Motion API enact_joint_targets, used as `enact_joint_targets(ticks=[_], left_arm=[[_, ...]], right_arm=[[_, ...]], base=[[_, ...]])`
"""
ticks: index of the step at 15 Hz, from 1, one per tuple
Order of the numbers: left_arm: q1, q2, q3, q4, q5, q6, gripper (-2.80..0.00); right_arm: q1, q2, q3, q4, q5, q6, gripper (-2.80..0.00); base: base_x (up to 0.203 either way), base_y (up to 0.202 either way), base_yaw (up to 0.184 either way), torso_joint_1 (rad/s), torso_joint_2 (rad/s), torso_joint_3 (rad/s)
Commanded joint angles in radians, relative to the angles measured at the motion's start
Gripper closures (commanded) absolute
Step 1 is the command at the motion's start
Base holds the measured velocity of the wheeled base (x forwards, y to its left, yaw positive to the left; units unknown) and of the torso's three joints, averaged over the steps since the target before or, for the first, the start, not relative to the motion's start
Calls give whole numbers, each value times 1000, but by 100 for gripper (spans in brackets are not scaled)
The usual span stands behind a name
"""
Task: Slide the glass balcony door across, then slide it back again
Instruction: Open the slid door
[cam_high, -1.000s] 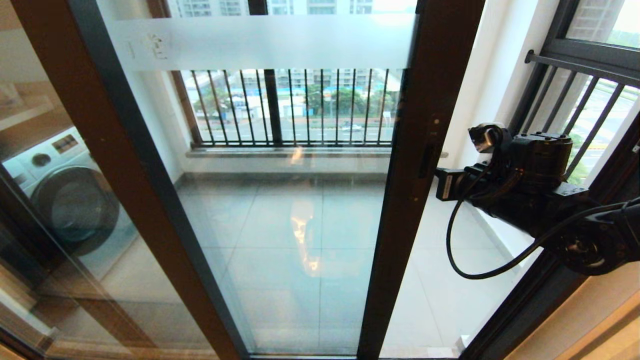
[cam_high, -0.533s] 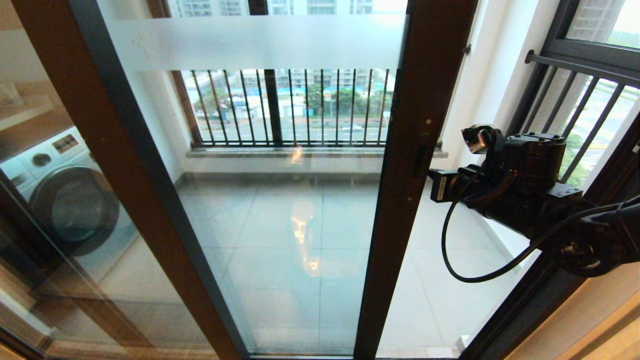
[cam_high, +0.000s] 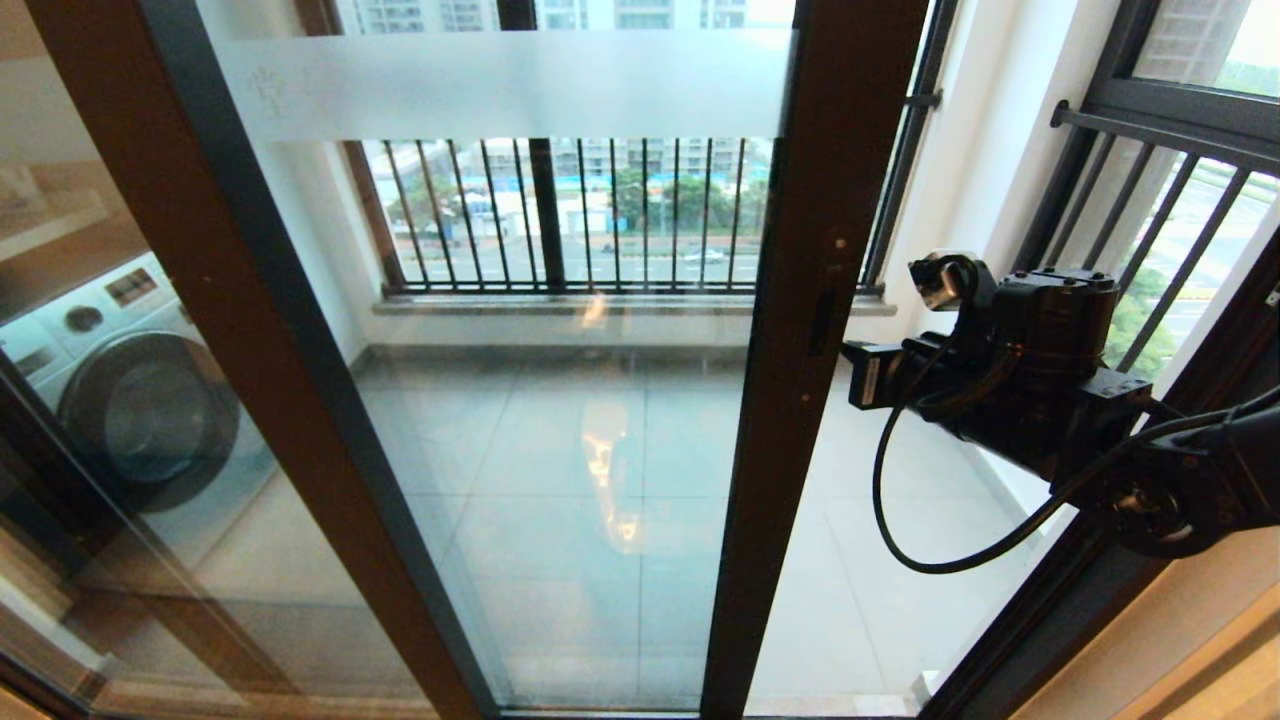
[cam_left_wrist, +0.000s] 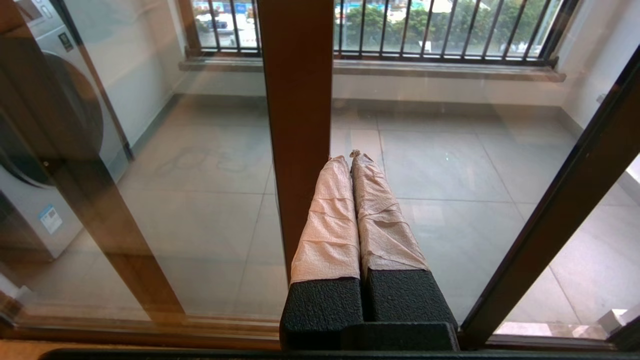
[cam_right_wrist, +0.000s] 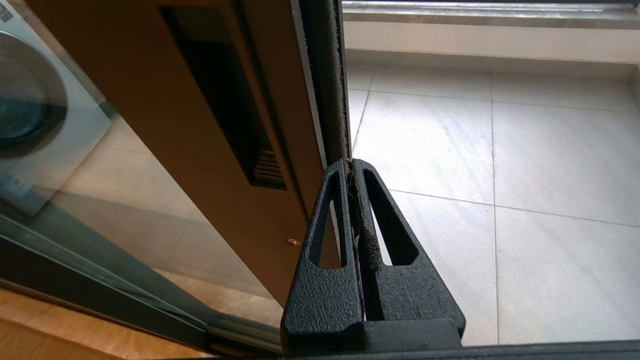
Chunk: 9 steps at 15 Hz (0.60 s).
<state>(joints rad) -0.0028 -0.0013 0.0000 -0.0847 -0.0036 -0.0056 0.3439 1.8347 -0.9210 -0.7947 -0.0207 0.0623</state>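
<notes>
I see the glass balcony door (cam_high: 560, 380), brown-framed, frosted band's lettering unreadable; right gripper (cam_right_wrist: 351, 167) clenched empty at its edge; left gripper (cam_left_wrist: 351, 156) clenched.

- The frosted band (cam_high: 520, 85) across the door (cam_high: 800, 300) bears faint Chinese characters near its left end in the head view; they are too pale to read.
- The washing machine (cam_left_wrist: 45, 165) carries a small blue-and-white label low on its front in the left wrist view; its print is too small to read.
- A second small sticker sits near the machine's top corner, also unreadable.
- No other lettering, brand or number can be read.
</notes>
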Motion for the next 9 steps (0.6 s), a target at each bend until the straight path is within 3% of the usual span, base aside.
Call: enact_joint_targets(ticks=[1, 9], left_arm=[[0, 1, 34, -1, 1, -1, 0], [0, 1, 34, -1, 1, -1, 0]], right_arm=[[12, 3, -1, -5, -14, 1, 0], [28, 15, -7, -6, -27, 2, 0]], base=[[0, 0, 0, 0, 0, 0], [0, 0, 0, 0, 0, 0]])
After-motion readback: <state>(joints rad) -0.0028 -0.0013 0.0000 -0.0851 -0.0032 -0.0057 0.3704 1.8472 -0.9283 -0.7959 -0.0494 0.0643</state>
